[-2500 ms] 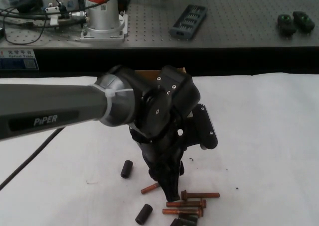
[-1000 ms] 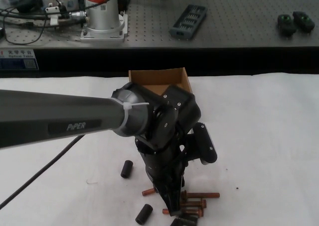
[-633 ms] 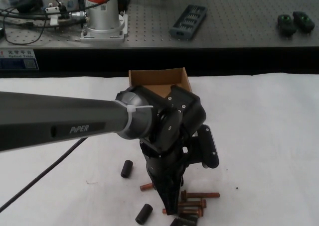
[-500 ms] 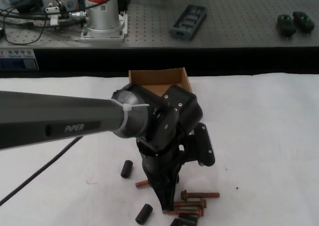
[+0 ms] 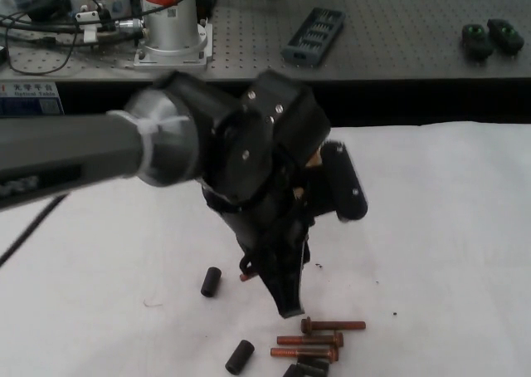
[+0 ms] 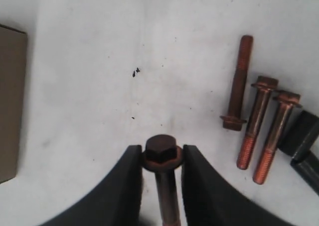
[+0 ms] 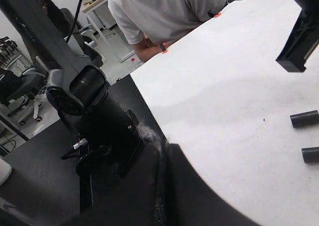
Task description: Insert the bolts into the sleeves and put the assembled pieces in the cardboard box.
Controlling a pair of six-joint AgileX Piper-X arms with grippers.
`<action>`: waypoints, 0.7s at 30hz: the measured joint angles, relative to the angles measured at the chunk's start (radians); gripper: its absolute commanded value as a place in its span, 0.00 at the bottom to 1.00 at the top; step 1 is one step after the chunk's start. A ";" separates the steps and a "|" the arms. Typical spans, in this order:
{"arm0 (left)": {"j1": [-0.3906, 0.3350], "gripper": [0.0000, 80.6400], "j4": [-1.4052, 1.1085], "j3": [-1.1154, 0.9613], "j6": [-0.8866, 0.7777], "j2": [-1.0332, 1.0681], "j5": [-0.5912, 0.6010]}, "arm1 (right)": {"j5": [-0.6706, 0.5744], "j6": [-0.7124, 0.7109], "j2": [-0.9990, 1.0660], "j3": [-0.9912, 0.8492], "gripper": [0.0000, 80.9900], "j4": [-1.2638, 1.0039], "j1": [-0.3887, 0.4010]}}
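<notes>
While your left gripper (image 6: 162, 159) grips a copper-coloured hex-head bolt (image 6: 161, 150) just under its head, over the white cloth (image 6: 99, 37) — three more copper bolts (image 6: 256, 117) lie near a black cylindrical sleeve (image 6: 298, 134), with the brown cardboard box (image 6: 10, 101) well apart. Your right gripper (image 7: 163, 159) — fingers pressed together.
</notes>
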 measured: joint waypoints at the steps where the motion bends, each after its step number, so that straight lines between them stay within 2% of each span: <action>1: 0.000 0.01 0.000 0.000 -0.002 -0.011 0.000 | 0.000 0.000 0.000 0.000 0.07 0.000 0.000; 9: 0.027 0.01 0.022 0.000 -0.060 -0.140 0.161 | 0.013 0.000 0.000 0.000 0.07 0.008 0.000; 18: 0.038 0.01 0.029 0.027 -0.089 -0.254 0.241 | 0.019 0.000 0.000 0.000 0.07 0.014 0.000; 21: 0.038 0.01 0.024 0.078 -0.095 -0.349 0.345 | 0.019 0.000 0.000 0.000 0.07 0.014 0.000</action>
